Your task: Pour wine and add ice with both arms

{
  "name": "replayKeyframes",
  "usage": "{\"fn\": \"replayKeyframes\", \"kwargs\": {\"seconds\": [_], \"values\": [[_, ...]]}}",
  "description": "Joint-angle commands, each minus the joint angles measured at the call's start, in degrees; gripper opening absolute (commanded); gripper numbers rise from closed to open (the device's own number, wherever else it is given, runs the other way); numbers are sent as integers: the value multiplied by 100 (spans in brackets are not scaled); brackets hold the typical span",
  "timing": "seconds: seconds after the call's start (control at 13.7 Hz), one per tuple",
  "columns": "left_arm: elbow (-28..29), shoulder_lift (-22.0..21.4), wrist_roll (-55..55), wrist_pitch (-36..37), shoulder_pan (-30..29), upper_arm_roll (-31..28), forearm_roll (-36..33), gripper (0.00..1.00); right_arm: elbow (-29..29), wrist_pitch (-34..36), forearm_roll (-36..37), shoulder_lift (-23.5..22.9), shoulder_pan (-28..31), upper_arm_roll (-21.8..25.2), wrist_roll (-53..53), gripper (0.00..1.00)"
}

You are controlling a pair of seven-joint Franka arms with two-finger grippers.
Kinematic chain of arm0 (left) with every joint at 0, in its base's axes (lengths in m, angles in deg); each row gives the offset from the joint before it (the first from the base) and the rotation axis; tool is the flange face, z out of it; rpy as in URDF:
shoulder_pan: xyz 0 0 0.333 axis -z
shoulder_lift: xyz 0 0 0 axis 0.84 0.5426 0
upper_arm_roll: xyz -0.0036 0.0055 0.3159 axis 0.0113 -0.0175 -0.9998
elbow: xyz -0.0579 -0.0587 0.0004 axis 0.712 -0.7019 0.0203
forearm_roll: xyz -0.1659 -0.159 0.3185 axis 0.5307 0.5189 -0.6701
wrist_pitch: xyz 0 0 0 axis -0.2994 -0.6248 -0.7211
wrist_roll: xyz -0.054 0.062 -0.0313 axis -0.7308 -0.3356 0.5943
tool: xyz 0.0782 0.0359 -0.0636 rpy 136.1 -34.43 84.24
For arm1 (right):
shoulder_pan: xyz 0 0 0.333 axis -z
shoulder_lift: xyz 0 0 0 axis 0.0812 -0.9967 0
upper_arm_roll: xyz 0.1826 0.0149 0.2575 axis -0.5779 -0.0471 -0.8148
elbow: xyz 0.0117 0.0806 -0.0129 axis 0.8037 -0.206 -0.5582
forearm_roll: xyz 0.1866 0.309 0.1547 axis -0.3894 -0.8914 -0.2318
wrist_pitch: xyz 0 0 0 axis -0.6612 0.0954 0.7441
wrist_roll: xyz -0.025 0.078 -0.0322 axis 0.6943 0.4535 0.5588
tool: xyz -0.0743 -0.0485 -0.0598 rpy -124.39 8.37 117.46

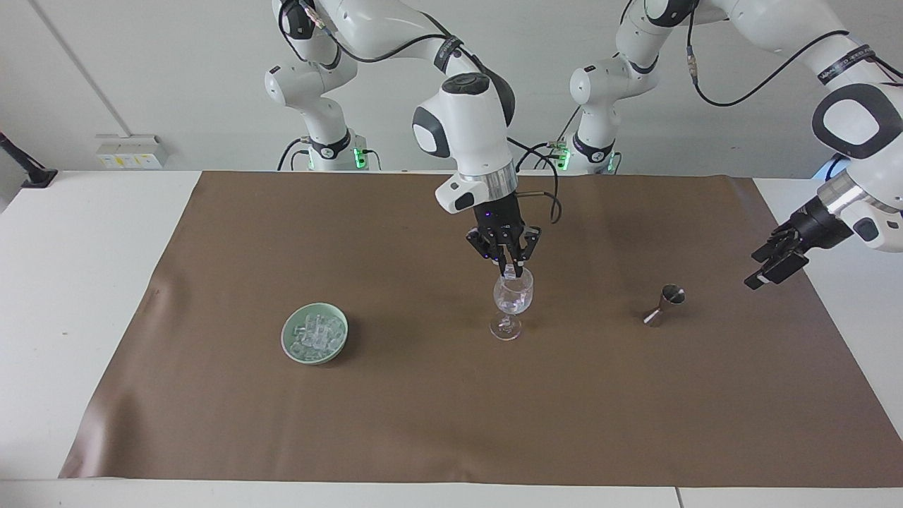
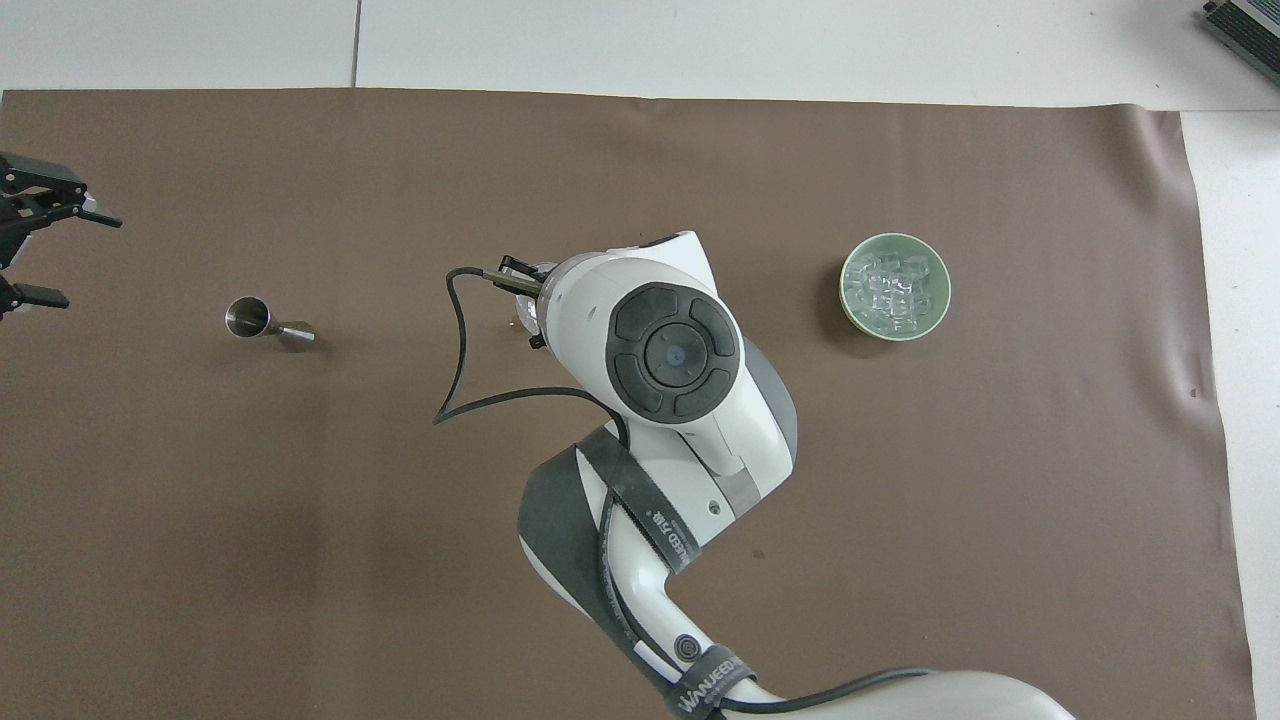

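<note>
A clear wine glass (image 1: 513,296) stands mid-mat with ice cubes in its bowl. My right gripper (image 1: 513,270) hangs right over its rim, shut on a small clear ice cube. From above, the right arm covers that gripper, and only a sliver of the glass (image 2: 524,310) shows. More ice (image 1: 316,331) is heaped in a green bowl (image 1: 290,347) toward the right arm's end, also seen from above as ice (image 2: 893,284). My left gripper (image 1: 767,272) is raised and open over the mat's edge beside a steel jigger (image 1: 663,305). No wine is in view.
A brown mat (image 1: 423,423) covers most of the white table (image 1: 77,268). From above, the jigger (image 2: 262,322) lies between the left gripper (image 2: 82,257) and the glass. A grey box corner (image 2: 1245,25) sits off the mat.
</note>
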State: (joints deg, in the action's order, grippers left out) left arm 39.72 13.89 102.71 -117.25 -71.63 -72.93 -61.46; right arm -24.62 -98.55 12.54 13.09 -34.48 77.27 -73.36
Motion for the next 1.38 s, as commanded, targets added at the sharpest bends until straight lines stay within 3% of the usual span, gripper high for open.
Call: {"fn": "replayKeyframes", "kwargs": {"seconds": [0.0,0.22,0.44,0.73,0.87,1.31], "values": [[-175,-75,-511,94,69,-67,-178,100,67,-42,-20,-42,2,-16,-12,1],[-176,-224,-1091,130,358,-67,-520,100,67,-42,-11,-42,-6,-16,-12,3],[-176,-391,-1602,226,508,-32,-731,100,67,-42,-11,-51,-15,-16,-30,16],[-176,-575,-2489,384,701,-32,-1074,100,67,-51,7,-51,-15,-16,-30,27],[-167,-716,-2788,551,1077,-136,-1258,100,67,-51,50,-51,-15,-16,-21,30],[-19,-1032,-3589,1026,1387,-173,-1663,100,75,-51,59,-60,-6,-16,-12,32]]}}
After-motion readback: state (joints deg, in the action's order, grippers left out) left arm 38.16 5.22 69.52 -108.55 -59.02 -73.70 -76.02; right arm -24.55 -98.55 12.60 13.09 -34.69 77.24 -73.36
